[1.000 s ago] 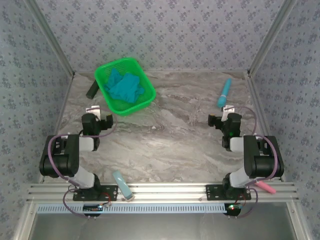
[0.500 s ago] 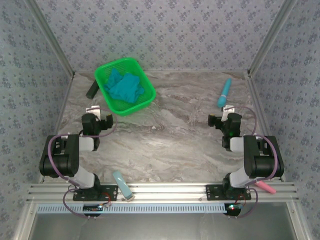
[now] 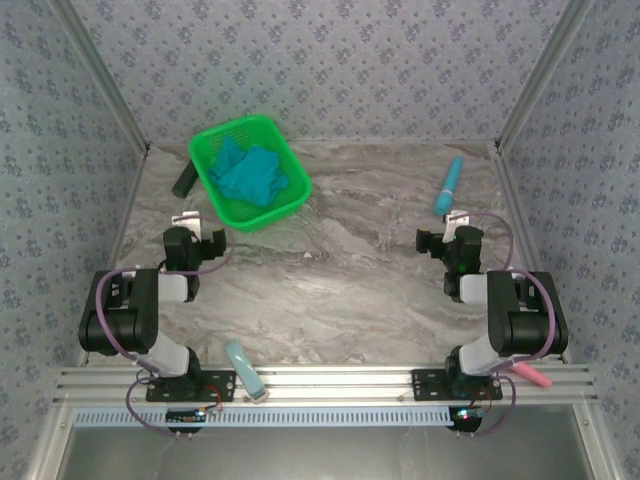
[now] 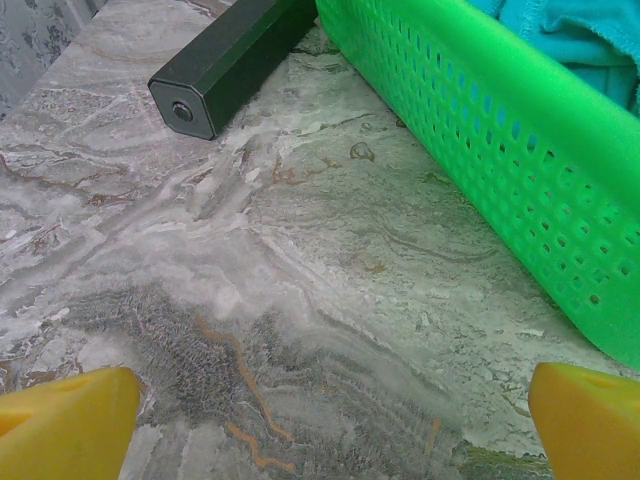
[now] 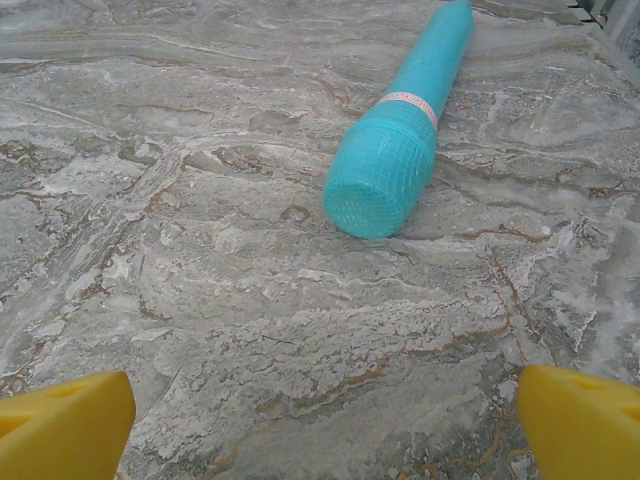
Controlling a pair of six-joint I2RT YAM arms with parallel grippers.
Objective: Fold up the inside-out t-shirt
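Note:
The teal inside-out t-shirt (image 3: 248, 173) lies crumpled in a bright green mesh basket (image 3: 290, 205) at the back left of the table; a teal edge of the t-shirt (image 4: 580, 35) peeks over the basket wall (image 4: 520, 140) in the left wrist view. My left gripper (image 3: 195, 236) is folded back near its base, open, just in front of the basket with bare marble between its yellow fingertips (image 4: 70, 425). My right gripper (image 3: 447, 238) rests open on the right side, far from the shirt, its yellow fingertips (image 5: 585, 420) wide apart over the marble.
A black bar (image 3: 185, 181) lies left of the basket, seen end-on (image 4: 225, 65) from the left wrist. A teal mesh-wrapped tube (image 3: 449, 185) lies at the back right (image 5: 400, 140). A light blue tool (image 3: 245, 369) and a pink one (image 3: 530, 374) sit on the front rail.

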